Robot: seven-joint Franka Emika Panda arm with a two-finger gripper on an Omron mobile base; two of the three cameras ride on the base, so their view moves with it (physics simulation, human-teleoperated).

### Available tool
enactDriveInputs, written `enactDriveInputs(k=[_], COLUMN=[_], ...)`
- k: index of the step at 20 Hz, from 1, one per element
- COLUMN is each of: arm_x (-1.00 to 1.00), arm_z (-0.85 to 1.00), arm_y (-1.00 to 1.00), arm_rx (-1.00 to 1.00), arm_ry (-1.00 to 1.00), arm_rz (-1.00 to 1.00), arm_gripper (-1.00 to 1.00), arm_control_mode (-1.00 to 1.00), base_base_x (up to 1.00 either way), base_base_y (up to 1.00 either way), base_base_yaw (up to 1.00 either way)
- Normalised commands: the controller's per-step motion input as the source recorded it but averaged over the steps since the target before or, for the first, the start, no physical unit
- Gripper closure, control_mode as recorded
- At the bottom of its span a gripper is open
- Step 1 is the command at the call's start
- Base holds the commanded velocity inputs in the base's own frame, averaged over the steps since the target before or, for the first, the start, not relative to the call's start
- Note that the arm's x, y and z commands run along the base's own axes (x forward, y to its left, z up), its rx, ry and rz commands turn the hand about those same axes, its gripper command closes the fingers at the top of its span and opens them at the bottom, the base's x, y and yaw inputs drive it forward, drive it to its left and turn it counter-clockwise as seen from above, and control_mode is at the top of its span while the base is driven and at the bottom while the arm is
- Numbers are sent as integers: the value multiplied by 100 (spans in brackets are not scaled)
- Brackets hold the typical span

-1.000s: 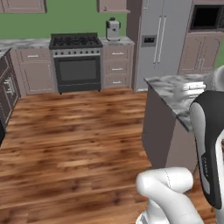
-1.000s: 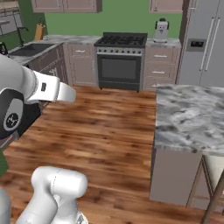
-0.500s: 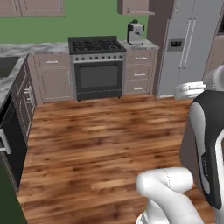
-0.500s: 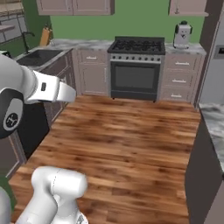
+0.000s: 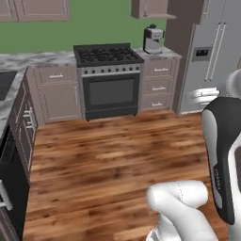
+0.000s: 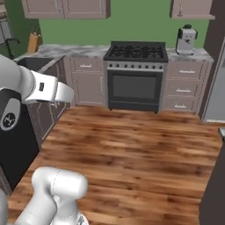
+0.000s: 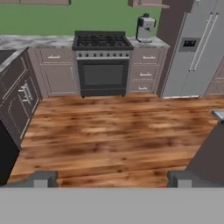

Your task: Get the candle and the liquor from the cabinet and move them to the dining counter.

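In the hand view my gripper (image 7: 111, 178) stands open, its two dark fingertips (image 7: 43, 178) wide apart with nothing between them. It points across the wooden floor toward the range. Mauve-brown wall cabinets (image 6: 66, 8) run along the top of the green wall, doors closed; I cannot tell which one is the task's cabinet. The candle and the liquor are out of view. A corner of the dining counter (image 7: 218, 114), a grey marbled slab over a dark side, juts in at the right of the hand view.
A black range (image 5: 107, 80) stands at the back wall between drawer units. A coffee machine (image 5: 153, 38) sits on the small worktop beside the steel fridge (image 5: 212, 61). A sink counter (image 6: 30, 61) with dark cabinets lines the left. Wooden floor (image 5: 113, 155) lies open ahead.
The whole picture has shifted: the base has moved and turned, so the range now sits nearer and more central, and the island has slid off to the right. The gripper stays open.
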Motion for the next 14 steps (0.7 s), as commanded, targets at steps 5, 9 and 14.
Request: enactDriveInputs(k=[5, 9, 14], arm_x=[0, 0, 0], arm_z=[0, 0, 0], arm_y=[0, 0, 0], arm_rx=[0, 0, 0], arm_ry=[0, 0, 0], arm_rz=[0, 0, 0], arm_gripper=[-100, -100, -100], arm_control_mode=[100, 100, 100], base_base_x=[100, 100, 100], base_base_y=[-46, -12, 0], base_base_yaw=[-9, -8, -7])
